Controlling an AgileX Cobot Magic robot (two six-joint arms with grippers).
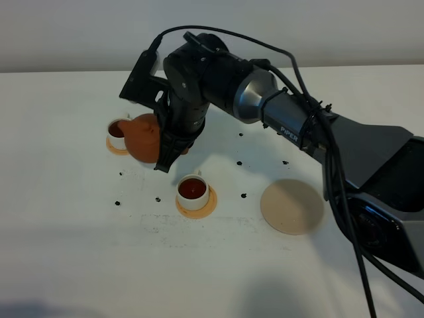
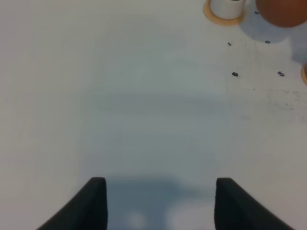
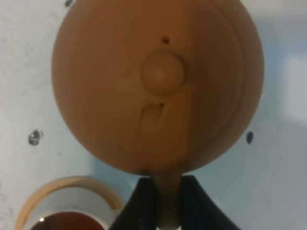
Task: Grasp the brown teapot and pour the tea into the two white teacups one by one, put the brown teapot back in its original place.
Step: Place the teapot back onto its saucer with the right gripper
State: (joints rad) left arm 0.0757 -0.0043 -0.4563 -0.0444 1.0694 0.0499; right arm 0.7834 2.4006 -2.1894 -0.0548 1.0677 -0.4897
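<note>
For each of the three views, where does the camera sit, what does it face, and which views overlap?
Exterior high: above, looking down at the table, the right arm and the teapot.
Left wrist: behind the open left gripper, facing mostly bare table.
Right wrist: straight down on the teapot lid; the right gripper clamps the handle.
All three share the teapot.
</note>
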